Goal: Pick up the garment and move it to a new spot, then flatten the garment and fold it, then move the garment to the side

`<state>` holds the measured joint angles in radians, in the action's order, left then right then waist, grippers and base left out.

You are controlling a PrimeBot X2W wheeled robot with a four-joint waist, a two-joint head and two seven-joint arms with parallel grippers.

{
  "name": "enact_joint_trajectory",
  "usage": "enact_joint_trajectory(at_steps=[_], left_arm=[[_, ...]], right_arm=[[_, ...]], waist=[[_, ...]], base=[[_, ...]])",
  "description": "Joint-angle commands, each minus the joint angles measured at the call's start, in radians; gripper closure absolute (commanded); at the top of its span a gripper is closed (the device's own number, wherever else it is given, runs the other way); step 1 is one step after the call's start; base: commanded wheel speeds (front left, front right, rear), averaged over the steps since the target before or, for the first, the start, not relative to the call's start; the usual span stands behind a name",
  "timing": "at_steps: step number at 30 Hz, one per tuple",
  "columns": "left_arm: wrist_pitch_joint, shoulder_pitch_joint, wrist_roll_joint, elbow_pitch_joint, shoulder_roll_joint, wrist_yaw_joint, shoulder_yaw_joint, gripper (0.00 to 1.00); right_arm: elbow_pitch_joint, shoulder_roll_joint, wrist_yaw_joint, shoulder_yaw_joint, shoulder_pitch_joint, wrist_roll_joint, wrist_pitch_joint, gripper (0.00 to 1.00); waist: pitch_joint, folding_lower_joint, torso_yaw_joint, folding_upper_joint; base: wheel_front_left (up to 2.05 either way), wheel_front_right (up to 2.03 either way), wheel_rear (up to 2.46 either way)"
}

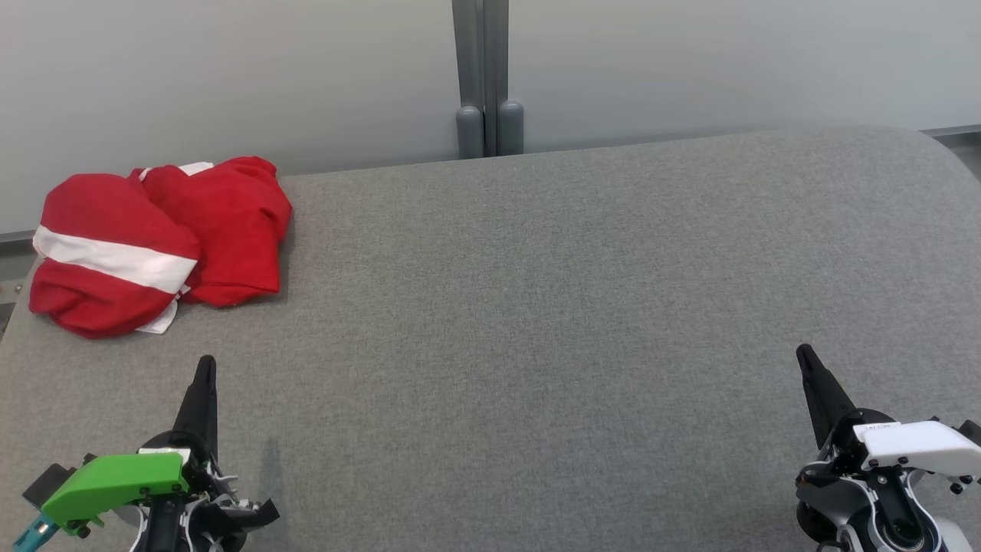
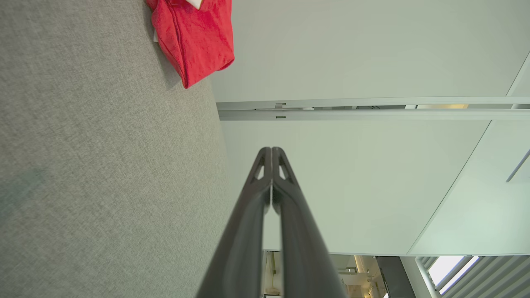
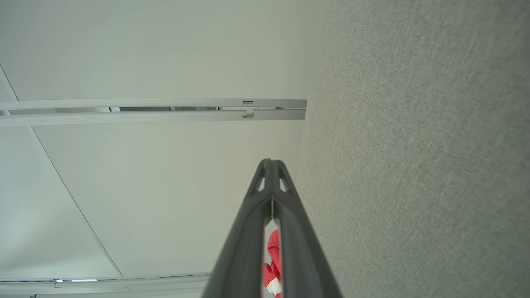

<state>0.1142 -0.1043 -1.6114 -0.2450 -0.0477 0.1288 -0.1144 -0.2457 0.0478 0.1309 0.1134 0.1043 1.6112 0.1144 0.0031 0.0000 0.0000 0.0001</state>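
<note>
- Head view: a red garment with a white band lay crumpled in a loose heap at the far left corner of a grey, fabric-covered table, close to the pale wall panel behind it.
- The left gripper sat at the near left of the table, on the near side of the heap and apart from it. Its fingers were pressed together and held nothing.
- The right gripper sat at the near right, well apart from the garment, its fingers also closed tight and empty.
- Left wrist view: the two dark fingers met at their tips, and one red edge of the garment showed ahead on the table.
- The garment looked light, soft and floppy. It would likely sag and drape when lifted, and the table's cloth surface could drag on it.
- In my judgement, a sensible hold would be a raised fold on the near side of the heap, pinched through a layer or two, with the fingers opened first.
- No part of the task appeared begun: the garment lay untouched and unfolded.
</note>
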Motion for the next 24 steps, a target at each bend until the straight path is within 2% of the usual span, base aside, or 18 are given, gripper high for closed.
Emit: enact_joint_trajectory(at_steps=[1,24], left_arm=[[0.002,-0.011,-0.003,0.001,-0.006,0.005,-0.001,1.00],[0.002,-0.011,-0.003,0.001,-0.006,0.005,-0.001,1.00]], right_arm=[[0.003,0.005,0.000,0.002,0.009,0.003,0.002,1.00],[0.003,0.005,0.000,0.002,0.009,0.003,0.002,1.00]], waist=[[0.000,0.0000,0.000,-0.0001],[0.000,0.0000,0.000,-0.0001]], base=[[0.00,0.00,0.00],[0.00,0.00,0.00]])
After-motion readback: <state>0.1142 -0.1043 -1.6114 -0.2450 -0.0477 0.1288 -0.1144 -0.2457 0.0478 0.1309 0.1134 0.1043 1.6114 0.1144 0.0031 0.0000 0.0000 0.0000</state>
